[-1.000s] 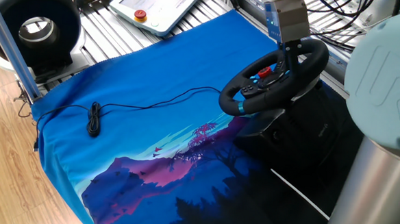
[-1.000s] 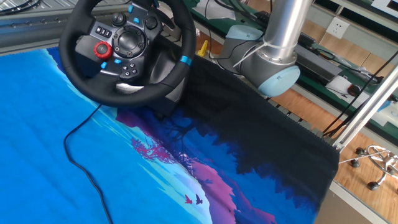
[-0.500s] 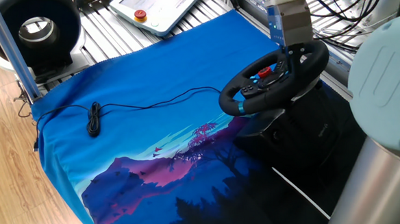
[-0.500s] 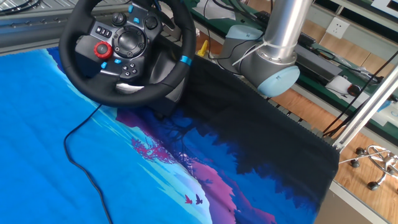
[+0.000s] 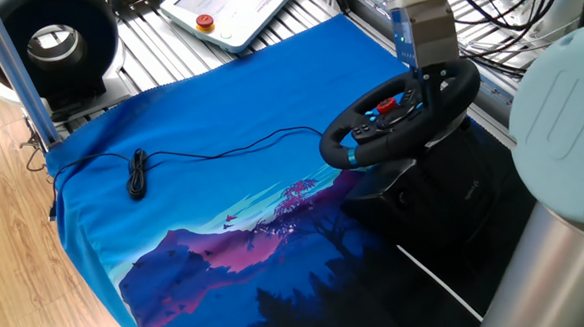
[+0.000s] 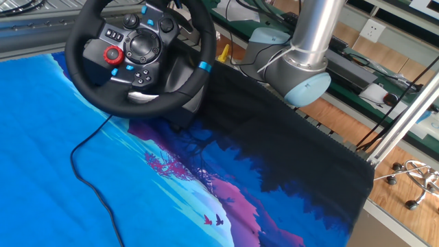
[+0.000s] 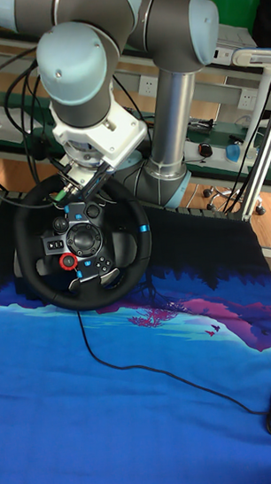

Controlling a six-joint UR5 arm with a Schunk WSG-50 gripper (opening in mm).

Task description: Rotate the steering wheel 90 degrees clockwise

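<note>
- Steering wheel sat on its black base at one edge of the bench, on the blue printed cloth, right in front of the arm's column.
- Blue rim stripe was at the wheel's right side in the tall view, so the wheel already looked rotated roughly a quarter turn clockwise from centre. That's a judgement; it assumes the stripe marks top dead centre.
- Gripper was at the top of the rim, fingers reaching down toward the upper spoke near the hub buttons. Looked like it was not yet gripping the rim or spoke there, but I couldn't tell for sure: the contact was hidden behind the wrist in the tall view, out of frame in the other fixed view, and too small in the one fixed view.
- Step in hand, as I read it: lowering the gripper onto the rim, before the turn.
- Next move calls for: check the stripe angle against 90°, then lower further onto the rim. The wheel may spring back toward centre on release.
- Thin black cable ran from under the wheel across the cloth to a coiled end, well apart from the gripper.
</note>
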